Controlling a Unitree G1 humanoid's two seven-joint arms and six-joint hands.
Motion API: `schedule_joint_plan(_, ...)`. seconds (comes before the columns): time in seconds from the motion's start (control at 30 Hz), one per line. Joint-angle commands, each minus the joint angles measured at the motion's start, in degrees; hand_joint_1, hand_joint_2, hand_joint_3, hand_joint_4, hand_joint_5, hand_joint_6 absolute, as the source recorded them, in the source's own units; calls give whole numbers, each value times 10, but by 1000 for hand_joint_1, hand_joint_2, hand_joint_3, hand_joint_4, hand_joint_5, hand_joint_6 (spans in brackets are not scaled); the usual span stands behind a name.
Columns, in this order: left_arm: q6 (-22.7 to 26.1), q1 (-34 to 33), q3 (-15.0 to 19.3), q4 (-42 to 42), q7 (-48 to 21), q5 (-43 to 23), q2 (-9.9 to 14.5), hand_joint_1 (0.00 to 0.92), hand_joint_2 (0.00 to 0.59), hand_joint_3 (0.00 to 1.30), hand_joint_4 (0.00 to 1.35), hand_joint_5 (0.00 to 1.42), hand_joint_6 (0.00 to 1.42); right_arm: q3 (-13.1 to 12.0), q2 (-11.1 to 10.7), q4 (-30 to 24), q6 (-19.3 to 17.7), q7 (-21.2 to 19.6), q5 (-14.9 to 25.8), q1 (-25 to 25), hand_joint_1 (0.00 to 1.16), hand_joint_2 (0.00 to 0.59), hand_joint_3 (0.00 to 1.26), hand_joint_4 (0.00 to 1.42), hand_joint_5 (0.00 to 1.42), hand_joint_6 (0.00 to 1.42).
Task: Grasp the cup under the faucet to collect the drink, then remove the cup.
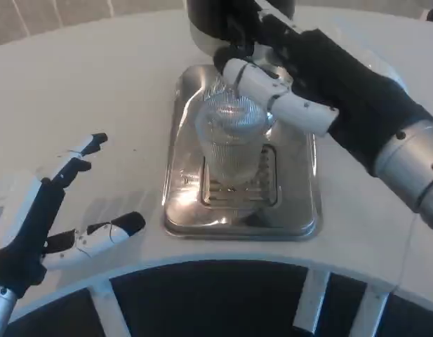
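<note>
The right hand (pixel 300 77) is open above one clear ribbed plastic cup (pixel 230 144) — its white fingers (pixel 286 104) are seen across the cup's rim side while the black palm lies behind and to the right of it. The cup is not gripped. It is seen upright, its long axis running from the mouth near the fingers down toward the camera, with the base over the slotted grate (pixel 238 189). One steel drip tray (pixel 241 217) is found below the hand, holding that grate at its middle. Just beyond the fingers, one dark dispenser body (pixel 216 17) is seen; the faucet itself cannot be made out. The left hand (pixel 58 210) is held well apart from the right — fingers spread, nothing held, above the white table (pixel 83 98).
</note>
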Motion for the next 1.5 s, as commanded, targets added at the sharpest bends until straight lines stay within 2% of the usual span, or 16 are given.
schedule_joint_plan(0.03, 1, 16, 10, -10, -13, -6, 7, 118, 48, 181, 176, 274, 274, 6, -13, 5, 11, -20, 33, -11, 278, 451, 0, 0, 0, 0)
schedule_joint_plan(0.4, 4, 31, 18, -22, -25, -9, 5, 112, 53, 182, 181, 274, 274, 20, -46, 3, 30, -43, 101, -15, 243, 442, 0, 0, 0, 0)
schedule_joint_plan(0.57, 3, 36, 22, -24, -31, -11, 5, 109, 54, 182, 181, 274, 274, 38, -68, -3, 34, -51, 121, -19, 199, 457, 0, 0, 0, 0)
schedule_joint_plan(0.6, 3, 37, 23, -25, -33, -12, 5, 109, 55, 182, 181, 274, 274, 47, -76, -5, 31, -52, 121, -21, 194, 458, 0, 0, 0, 0)
schedule_joint_plan(0.7, 3, 39, 25, -26, -36, -15, 7, 108, 55, 182, 181, 274, 274, 81, -100, -6, 19, -51, 116, -31, 170, 463, 0, 0, 0, 0)
schedule_joint_plan(0.87, 3, 43, 29, -28, -42, -20, 8, 108, 55, 182, 181, 274, 274, 120, -123, -7, 9, -59, 109, -45, 159, 463, 0, 0, 0, 0)
schedule_joint_plan(0.97, 2, 46, 31, -27, -45, -23, 10, 108, 55, 182, 181, 274, 274, 155, -146, -9, -14, -59, 86, -57, 156, 463, 0, 0, 0, 0)
schedule_joint_plan(1.1, 3, 46, 32, -26, -47, -26, 10, 108, 55, 182, 181, 274, 274, 191, -165, -7, -42, -54, 54, -65, 153, 462, 0, 0, 0, 0)
schedule_joint_plan(1.27, 3, 45, 32, -24, -50, -28, 9, 105, 56, 182, 181, 274, 274, 212, -175, -4, -69, -44, 25, -68, 142, 467, 0, 0, 0, 0)
schedule_joint_plan(1.5, 4, 42, 31, -20, -53, -31, 8, 95, 55, 182, 189, 274, 274, 212, -175, -5, -83, -33, 7, -61, 133, 475, 0, 0, 0, 0)
